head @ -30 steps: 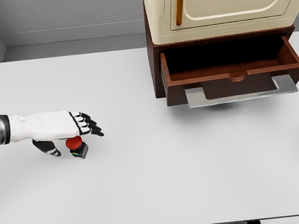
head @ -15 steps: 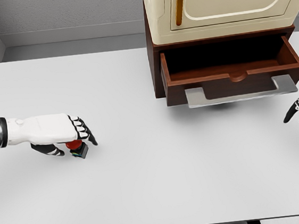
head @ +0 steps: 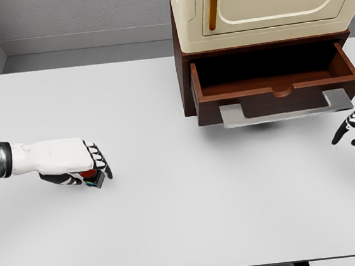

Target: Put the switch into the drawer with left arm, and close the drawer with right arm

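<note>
The switch [head: 94,177], a small dark box with a red button on top, sits on the white table [head: 186,214] at the left. My left hand [head: 96,167] lies over it, fingers curled down across the red button and thumb tucked against its near side, so most of it is hidden. The brown drawer [head: 275,92] stands pulled out at the upper right, its inside dark, with a grey handle [head: 286,109] along its front. At the right edge, just below the handle's right end, my right hand [head: 354,131] shows with fingers spread, holding nothing.
A cream cabinet [head: 259,3] sits on the brown base above the drawer. A grey wall runs behind the table. The open drawer juts out over the tabletop between the two hands.
The left fingers have curled down and closed over the switch. The right hand has come further into view from the right edge, rising toward the drawer handle.
</note>
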Robot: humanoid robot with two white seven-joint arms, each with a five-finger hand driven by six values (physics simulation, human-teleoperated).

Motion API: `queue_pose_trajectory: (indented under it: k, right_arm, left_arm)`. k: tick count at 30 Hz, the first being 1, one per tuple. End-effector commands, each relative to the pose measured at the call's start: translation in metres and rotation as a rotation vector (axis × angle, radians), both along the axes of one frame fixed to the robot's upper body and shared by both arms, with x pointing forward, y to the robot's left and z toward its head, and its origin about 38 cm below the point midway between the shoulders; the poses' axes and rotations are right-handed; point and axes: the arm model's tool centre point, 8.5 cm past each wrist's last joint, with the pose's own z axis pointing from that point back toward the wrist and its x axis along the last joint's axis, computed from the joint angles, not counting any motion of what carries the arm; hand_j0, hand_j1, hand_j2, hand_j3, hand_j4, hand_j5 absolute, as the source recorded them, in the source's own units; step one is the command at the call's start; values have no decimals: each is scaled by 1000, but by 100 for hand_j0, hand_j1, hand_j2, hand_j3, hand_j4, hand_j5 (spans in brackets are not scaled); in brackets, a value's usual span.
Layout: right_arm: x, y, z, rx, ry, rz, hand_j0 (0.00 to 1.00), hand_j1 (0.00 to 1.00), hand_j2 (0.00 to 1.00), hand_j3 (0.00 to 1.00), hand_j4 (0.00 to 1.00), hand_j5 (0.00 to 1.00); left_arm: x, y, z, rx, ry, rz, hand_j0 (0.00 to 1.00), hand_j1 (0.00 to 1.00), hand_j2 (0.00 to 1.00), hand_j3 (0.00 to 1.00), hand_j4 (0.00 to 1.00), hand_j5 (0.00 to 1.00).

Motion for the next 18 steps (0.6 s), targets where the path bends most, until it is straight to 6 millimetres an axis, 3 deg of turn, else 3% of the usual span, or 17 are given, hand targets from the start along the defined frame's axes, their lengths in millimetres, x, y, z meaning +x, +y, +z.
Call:
queue_pose_trajectory:
  k: [1, 5, 7, 13, 18]
  right_arm:
    - [-1, 3, -6, 7, 22, 8, 55, 55, 55, 55, 55, 55]
    - [-1, 3, -6, 7, 22, 6, 56, 56, 56, 56, 56, 56]
    - [-1, 3, -6, 9, 22, 7, 56, 56, 56, 56, 56, 56]
    - [-1, 3, -6, 9, 22, 7, 56, 56, 56, 56, 56, 56]
    - [-1, 3, -6, 9, 22, 6, 57, 57, 57, 57, 57, 57]
  left_arm:
    - [0, 0, 0, -3, 2, 2, 64, 64, 64, 64, 64, 64]
    - [-2, -2, -1, -4, 8, -5, 54, 54, 54, 54, 54, 54]
    - [-6, -7, -3, -2, 13, -25, 41, 41, 41, 41, 41, 41]
    - [-7, -10, -1, -7, 9, -36, 32, 32, 32, 32, 32, 32]
    - [-13, -20, 1, -15, 4, -70, 32, 32, 32, 32, 32, 32]
